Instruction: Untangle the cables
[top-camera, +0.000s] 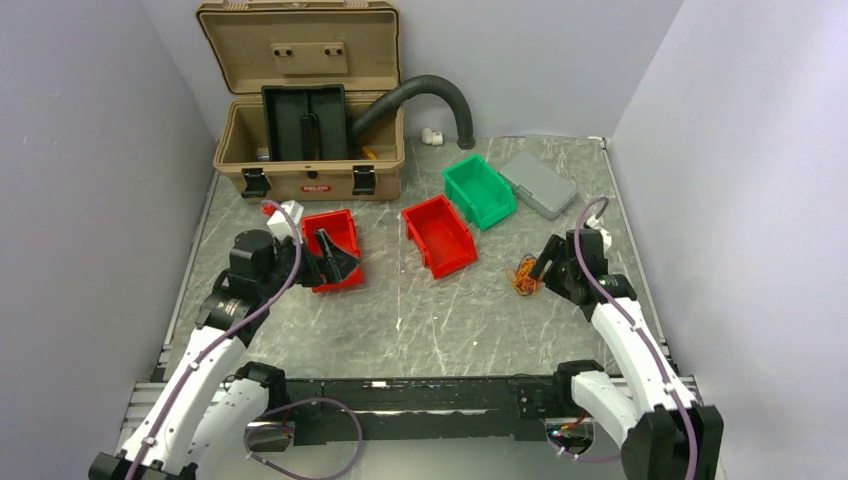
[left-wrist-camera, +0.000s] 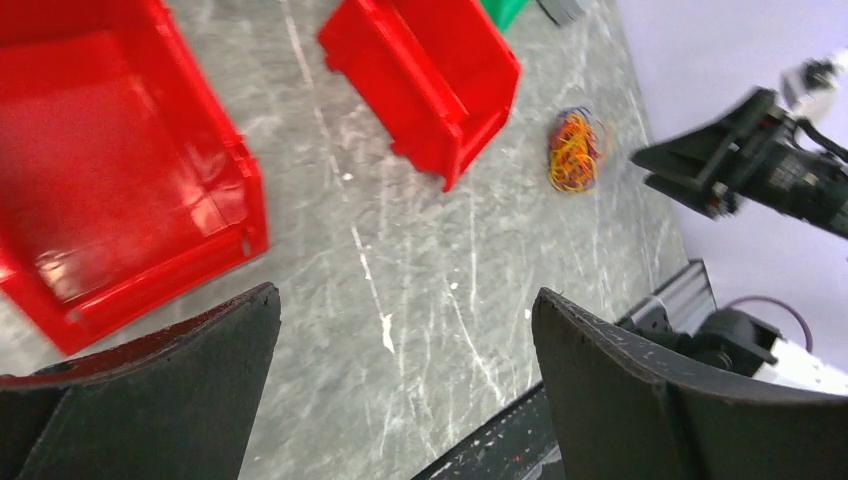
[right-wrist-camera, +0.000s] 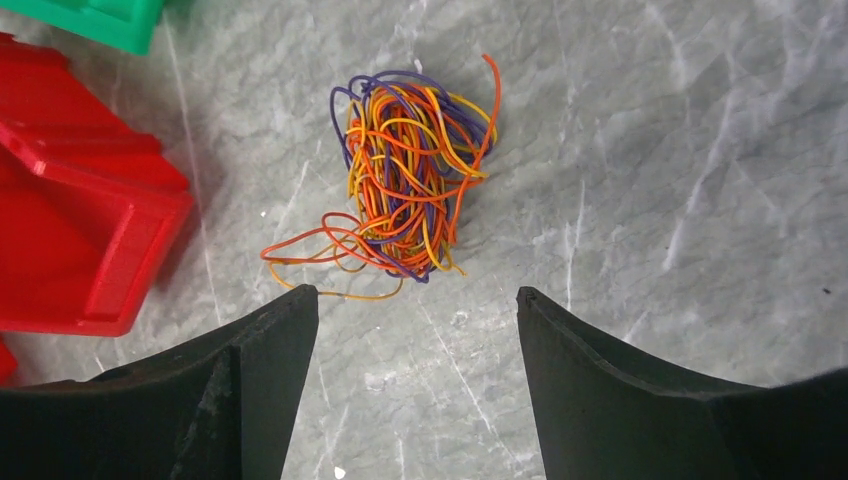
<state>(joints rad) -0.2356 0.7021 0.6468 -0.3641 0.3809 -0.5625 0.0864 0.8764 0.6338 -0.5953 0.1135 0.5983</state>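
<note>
Cut-off bins and an unclear tangle

From above, the cables (top-camera: 526, 277) are too small to separate strand by strand, and the left wrist view shows them blurred. There the left red bin (left-wrist-camera: 110, 190) is cut by the picture's edge. In the right wrist view the green bin (right-wrist-camera: 90, 18) shows only a corner. The hose (top-camera: 420, 92) end is hidden inside the toolbox (top-camera: 310, 168).

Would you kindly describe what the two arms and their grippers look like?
The left arm and right arm have white shells, black joints and a purple cable each. The left gripper and right gripper are black, with broad curved fingers.
</note>
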